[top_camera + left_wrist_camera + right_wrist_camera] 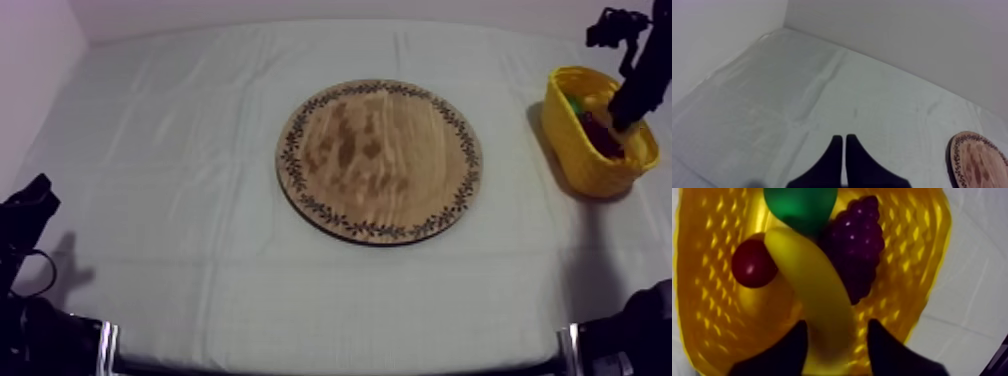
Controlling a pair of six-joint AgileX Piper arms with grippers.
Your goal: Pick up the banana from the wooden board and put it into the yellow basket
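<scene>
We are finishing the placing step: the banana [807,273] is lying inside the yellow basket [702,288], beside the grapes [859,248]. Our right gripper [837,324] is straddling it, fingers apart, seemingly released. Next, we judge, comes lifting straight out of the basket.

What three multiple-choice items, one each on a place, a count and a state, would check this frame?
1. Where is the banana relative to the yellow basket? A beside it; B inside it; C beneath it.
2. How many fruits lie in the basket? A two; B three; C four.
3. How does the left gripper stand? A open; B shut on nothing; C shut on a spoon.
Key: 1 B, the mesh walls surround it. 2 C, banana, pear, grapes and small red fruit. 3 B, its fingers form a narrow wedge.
</scene>
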